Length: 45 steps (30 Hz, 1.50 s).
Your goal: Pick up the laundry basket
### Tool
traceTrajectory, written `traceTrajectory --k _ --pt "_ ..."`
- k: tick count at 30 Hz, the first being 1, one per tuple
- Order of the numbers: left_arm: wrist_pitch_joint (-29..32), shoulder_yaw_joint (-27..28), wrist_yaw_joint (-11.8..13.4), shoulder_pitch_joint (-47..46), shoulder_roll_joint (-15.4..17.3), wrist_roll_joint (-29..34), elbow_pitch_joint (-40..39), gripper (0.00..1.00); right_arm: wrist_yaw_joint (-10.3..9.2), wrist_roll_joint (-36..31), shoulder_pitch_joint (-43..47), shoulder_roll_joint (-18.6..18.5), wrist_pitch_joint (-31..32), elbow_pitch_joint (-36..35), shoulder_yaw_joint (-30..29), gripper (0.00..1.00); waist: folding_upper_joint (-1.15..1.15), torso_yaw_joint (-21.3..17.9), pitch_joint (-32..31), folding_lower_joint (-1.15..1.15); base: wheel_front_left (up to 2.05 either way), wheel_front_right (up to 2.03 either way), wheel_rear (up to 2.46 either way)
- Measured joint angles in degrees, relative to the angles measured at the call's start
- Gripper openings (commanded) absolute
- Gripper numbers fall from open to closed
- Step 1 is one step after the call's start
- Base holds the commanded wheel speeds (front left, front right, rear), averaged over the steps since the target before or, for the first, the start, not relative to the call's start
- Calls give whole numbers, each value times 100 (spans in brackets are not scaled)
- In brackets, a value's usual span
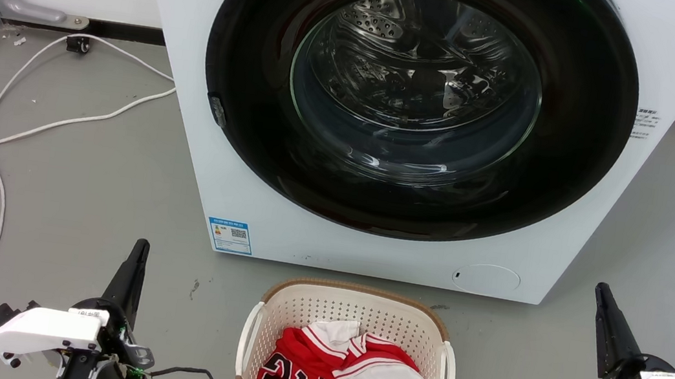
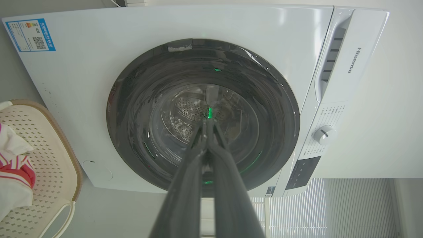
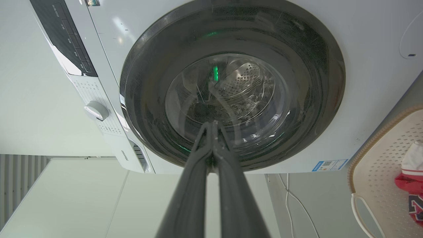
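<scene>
Head view puts your two end effectors nearest, low at either side. The left end effector [image 1: 141, 247] and the right end effector [image 1: 602, 291] both point up toward the machine, and the wrist views show each pair of fingers pressed together with nothing between them. Between the two, well apart from either, the laundry basket [image 1: 357, 291] sits on the floor [image 1: 82, 195] just in front of the washing machine [image 1: 231, 156], holding a red and white jersey [image 1: 326, 371]. Nothing is grasped, so the step in hand looks like the approach. Spread both sets of fingers first, then bring each arm inward and down to its own side. The left handle [image 1: 247, 334] and the right handle [image 1: 451, 367] are thin white loops standing off the perforated wall, so aim a finger through each loop rather than pinching the brown rim. Close both together and lift evenly, or the basket will probably tip. Beyond it the round door [image 1: 420, 102] is closed, and a white cable [image 1: 26, 129] lies on the floor off to the left.
</scene>
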Motion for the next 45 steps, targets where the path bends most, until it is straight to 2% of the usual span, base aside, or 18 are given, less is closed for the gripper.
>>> traceTrajectory --k 45 --pt "1 5 0 0 -2 3 1 0 0 0 0 0 0 0 1 0 0 0 0 0 0 0 0"
